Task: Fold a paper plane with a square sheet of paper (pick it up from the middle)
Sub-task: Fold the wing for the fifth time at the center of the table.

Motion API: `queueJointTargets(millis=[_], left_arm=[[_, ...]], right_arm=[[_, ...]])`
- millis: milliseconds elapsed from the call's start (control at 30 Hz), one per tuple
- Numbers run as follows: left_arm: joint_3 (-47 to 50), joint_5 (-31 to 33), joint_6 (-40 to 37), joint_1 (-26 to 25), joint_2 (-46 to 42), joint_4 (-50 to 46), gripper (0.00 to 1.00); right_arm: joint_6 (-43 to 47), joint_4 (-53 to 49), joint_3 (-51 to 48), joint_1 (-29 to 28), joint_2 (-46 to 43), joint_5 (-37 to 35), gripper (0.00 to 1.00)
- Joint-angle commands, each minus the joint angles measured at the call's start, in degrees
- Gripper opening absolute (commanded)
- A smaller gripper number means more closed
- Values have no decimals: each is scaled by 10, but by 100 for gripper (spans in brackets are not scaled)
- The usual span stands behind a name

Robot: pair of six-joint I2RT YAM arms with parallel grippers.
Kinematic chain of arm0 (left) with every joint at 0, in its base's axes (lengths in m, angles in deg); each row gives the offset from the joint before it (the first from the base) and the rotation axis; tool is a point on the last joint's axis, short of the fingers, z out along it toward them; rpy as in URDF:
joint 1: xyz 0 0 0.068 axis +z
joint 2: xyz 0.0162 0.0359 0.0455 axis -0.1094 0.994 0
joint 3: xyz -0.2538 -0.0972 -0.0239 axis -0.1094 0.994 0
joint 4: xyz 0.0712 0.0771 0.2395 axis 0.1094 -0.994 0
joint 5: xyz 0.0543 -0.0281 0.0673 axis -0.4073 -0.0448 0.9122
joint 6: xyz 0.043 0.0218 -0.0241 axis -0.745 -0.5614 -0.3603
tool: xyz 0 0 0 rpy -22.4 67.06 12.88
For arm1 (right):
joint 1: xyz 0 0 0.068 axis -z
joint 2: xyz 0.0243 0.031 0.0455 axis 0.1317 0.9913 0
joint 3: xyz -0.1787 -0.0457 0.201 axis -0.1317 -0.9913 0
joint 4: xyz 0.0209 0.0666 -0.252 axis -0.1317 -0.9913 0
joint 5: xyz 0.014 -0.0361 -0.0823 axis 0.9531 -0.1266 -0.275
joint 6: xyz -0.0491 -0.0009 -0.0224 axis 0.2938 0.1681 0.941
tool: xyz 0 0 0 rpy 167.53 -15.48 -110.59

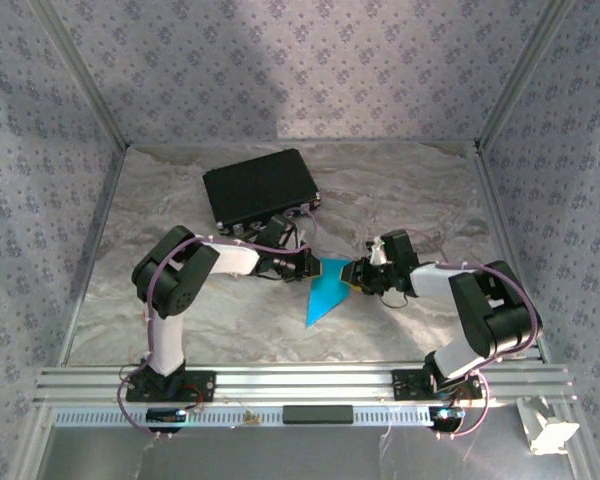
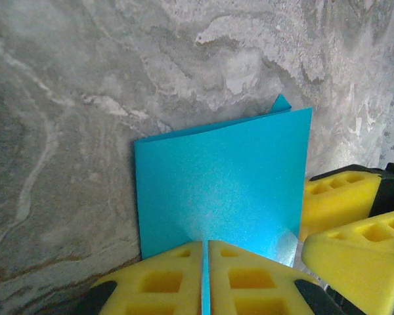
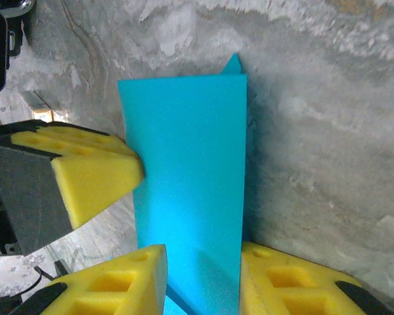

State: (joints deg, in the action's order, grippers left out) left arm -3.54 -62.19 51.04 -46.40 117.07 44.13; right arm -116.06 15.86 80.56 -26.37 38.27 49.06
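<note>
Cyan-blue folded sheet of paper (image 1: 322,297) sits mid-table on the grey marble-pattern tabletop (image 1: 410,190), between the two arms and nearer than the flat black rectangular case (image 1: 260,188). From above it reads as a narrow pointed wedge. Long axis runs from the grippers toward the near edge, tip aimed near and slightly left. Wide end is up at the fingers.

Left gripper (image 1: 317,267) holds that wide end from the left. Left wrist view: left gripper (image 2: 205,275) jaws are together, yellow foam pads pinched on the paper's (image 2: 223,177) bottom edge, sheet standing face-on above them. A small corner peeks over its top right. The right arm's yellow fingers (image 2: 345,197) sit just beside the sheet's right edge.

Right gripper (image 1: 354,275) comes in from the right. Right wrist view: right gripper (image 3: 202,282) jaws apart, the paper (image 3: 190,177) running up out of the gap. Its right edge is against the right pad, its left part behind the left pad. Left arm's yellow finger (image 3: 95,177) touches the sheet's left edge.
</note>
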Motion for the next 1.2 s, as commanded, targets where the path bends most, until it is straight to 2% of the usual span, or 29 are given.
queueJointTargets(millis=[0,233,600,767,867,967,1067,1167], left_arm=[[16,17,-1,0,29,-31,10],[10,9,2,0,19,-32,11],[6,9,6,2,21,-29,12],[18,7,20,2,11,-5,13],[20,10,19,3,0,-6,15],[26,13,22,3,-22,1,23],[36,23,28,2,-57,6,32],[43,35,34,-4,-88,1,33]], right_arm=[[-7,17,-8,-1,-9,20,31],[-6,50,0,8,21,72,27],[-22,111,-3,25,53,132,25],[-30,131,-9,26,65,131,22],[-28,127,-10,26,62,125,15],[-35,125,-11,26,57,120,7],[-51,90,-13,26,44,82,4],[-86,70,-19,24,31,44,3]])
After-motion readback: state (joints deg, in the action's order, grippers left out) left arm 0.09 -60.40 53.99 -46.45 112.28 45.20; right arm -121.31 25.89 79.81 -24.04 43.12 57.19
